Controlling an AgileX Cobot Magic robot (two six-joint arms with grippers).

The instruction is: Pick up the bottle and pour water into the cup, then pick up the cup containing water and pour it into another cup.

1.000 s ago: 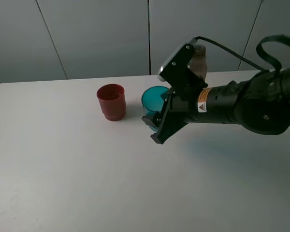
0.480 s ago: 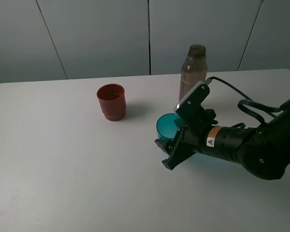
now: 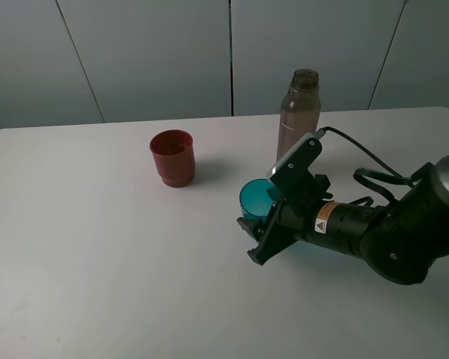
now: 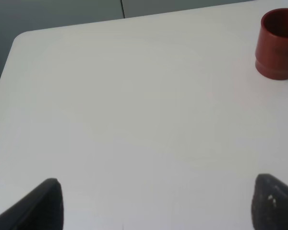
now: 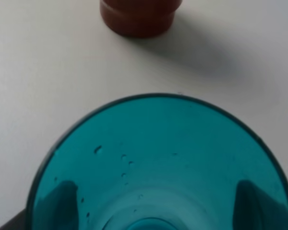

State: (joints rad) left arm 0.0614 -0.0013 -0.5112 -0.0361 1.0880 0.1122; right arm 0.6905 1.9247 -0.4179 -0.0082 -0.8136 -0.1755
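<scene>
The teal cup [image 3: 255,197] sits low over the table in front of the bottle [image 3: 298,112], with my right gripper [image 3: 254,238] shut on it. In the right wrist view the cup [image 5: 158,158] fills the frame, a few drops cling to its inner wall, and the fingers [image 5: 57,203] show through its sides. The red cup [image 3: 172,157] stands upright to the left, apart from the teal one, and appears again as the red cup [image 4: 278,43] and the red cup [image 5: 137,17]. My left gripper [image 4: 161,203] is open over bare table.
The white table [image 3: 97,262] ends at a grey panelled wall behind the bottle. The right arm's black body and cable [image 3: 374,176] lie across the right side of the table. The left arm is outside the exterior high view.
My right arm has carried the teal cup away from beside the red cup, rightward and down, to a spot in front of the bottle. The bottle is now uncovered.
</scene>
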